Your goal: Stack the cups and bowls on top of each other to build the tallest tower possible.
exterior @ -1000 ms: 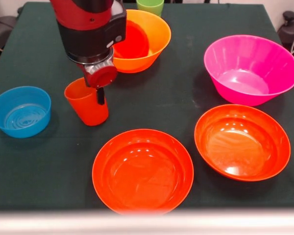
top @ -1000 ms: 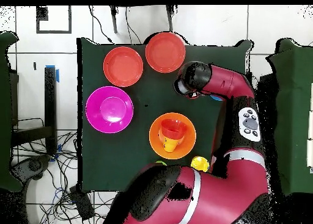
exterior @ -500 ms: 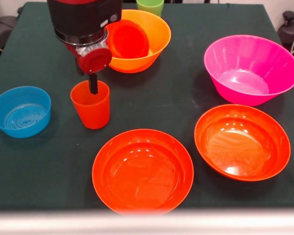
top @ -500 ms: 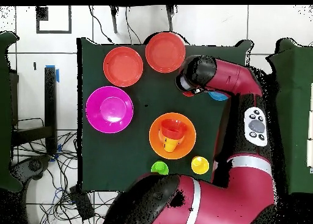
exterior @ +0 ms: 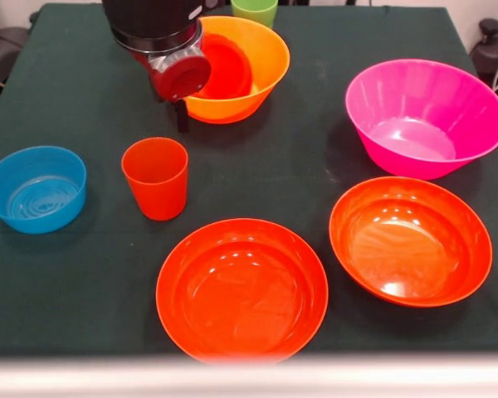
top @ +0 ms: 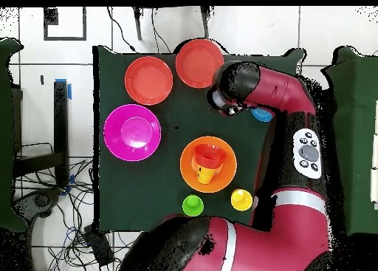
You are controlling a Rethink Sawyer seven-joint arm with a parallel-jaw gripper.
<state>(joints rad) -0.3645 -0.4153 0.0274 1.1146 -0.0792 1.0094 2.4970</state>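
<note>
A red-orange cup (exterior: 155, 177) stands upright by itself on the dark green table (exterior: 83, 274). My gripper (exterior: 180, 123) hangs open and empty above and behind it, near the large orange bowl (exterior: 253, 62). That bowl holds a small red-orange bowl (exterior: 222, 68) and, in the overhead view, an orange cup (top: 205, 176) under it. A green cup (exterior: 254, 10) stands at the far edge, and a yellow cup (top: 241, 199) sits beside the green cup (top: 193, 204). The small blue bowl (exterior: 35, 187) lies to the left of the red-orange cup.
A large magenta bowl (exterior: 423, 116) sits at the right. Two wide red-orange bowls (exterior: 242, 288) (exterior: 411, 240) lie near the front edge. In the overhead view my arm (top: 277, 98) covers the cup and most of the blue bowl (top: 262, 115).
The cup was tilted in my gripper a second ago, then set upright and let go. My gripper has risen and moved back toward the orange bowl.
</note>
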